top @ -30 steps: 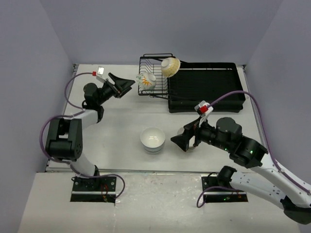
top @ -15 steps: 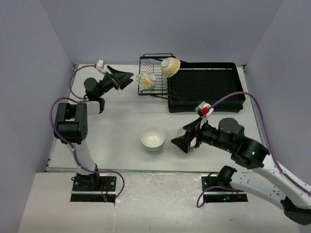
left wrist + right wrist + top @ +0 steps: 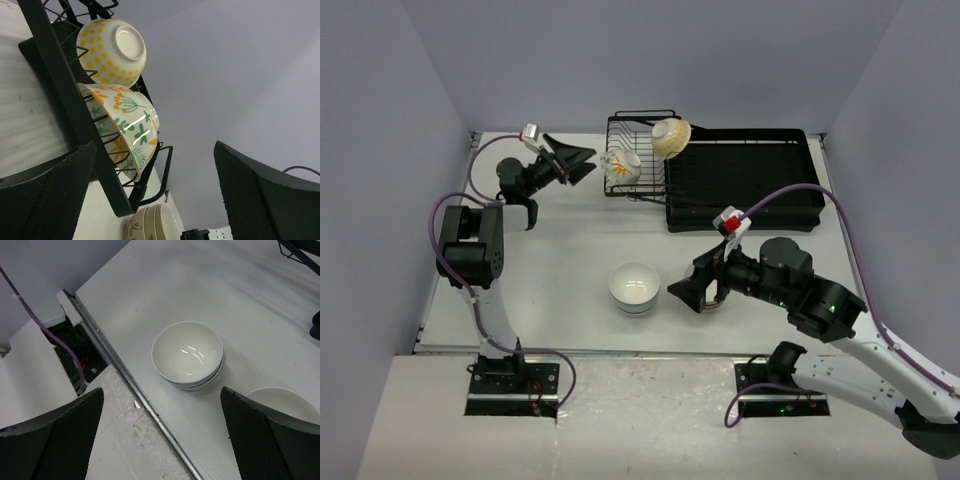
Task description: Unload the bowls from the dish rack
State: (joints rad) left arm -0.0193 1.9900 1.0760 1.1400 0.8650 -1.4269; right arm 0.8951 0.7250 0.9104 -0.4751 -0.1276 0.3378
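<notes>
Two bowls are left to unload, and the step in hand is the approach to the flower-patterned bowl [image 3: 620,166], which stands on edge at the left end of the dish rack [image 3: 638,121], far on the counter [image 3: 560,260]. The left pincer [image 3: 588,165] hovers just left of it with its jaws wide apart, holding nothing. Behind it, further right in the rack, a cream-yellow bowl [image 3: 671,137] with orange dots leans with its foot ring showing.

The next move likely calls for sliding one finger inside the rim and one outside, then closing and lifting up out of the wire slots. The bowls look like glazed ceramic, smooth and glossy, so a grip on the thin rim may slip. The rack is thin black wire, which could snag a tilted bowl.

At the near centre sits a stack of plain white bowls [image 3: 188,356], round and shiny. The right pincer [image 3: 682,297] hangs just right of it, jaws apart and empty, above another white bowl [image 3: 280,402].
</notes>
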